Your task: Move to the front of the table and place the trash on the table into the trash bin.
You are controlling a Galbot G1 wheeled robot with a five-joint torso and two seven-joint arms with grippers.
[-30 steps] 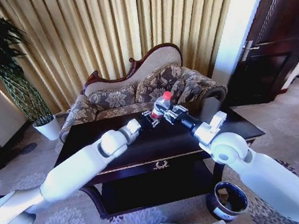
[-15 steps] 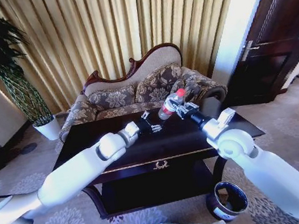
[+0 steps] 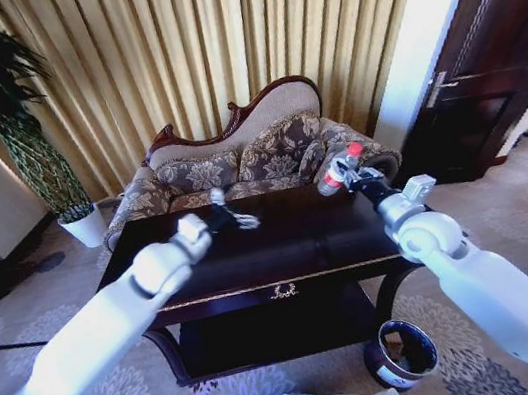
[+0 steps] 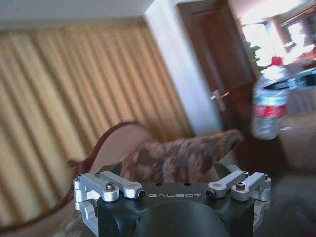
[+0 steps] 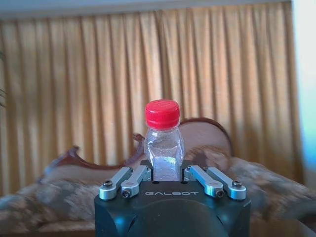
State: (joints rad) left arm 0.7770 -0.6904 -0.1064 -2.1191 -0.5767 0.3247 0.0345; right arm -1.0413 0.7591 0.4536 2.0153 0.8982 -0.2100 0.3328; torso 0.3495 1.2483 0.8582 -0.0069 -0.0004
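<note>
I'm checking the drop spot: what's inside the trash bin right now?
The trash bin stands on the carpet by the table. Its inside looks dark, with a tan-brown piece, like cardboard, in it; the bottom is hidden by its wall. The bottle is in the right gripper, above the table.

The bottle (image 5: 164, 143) is hidden below its shoulder by the right end effector (image 5: 168, 180) body in the right wrist view; in the left wrist view the bottle (image 4: 269, 106) is blurred, its label unreadable. The left end effector (image 3: 233, 221) is too small and smeared in the head view to tell how its fingers stand. The trash bin (image 3: 404, 356) is not covered by the right arm.
</note>
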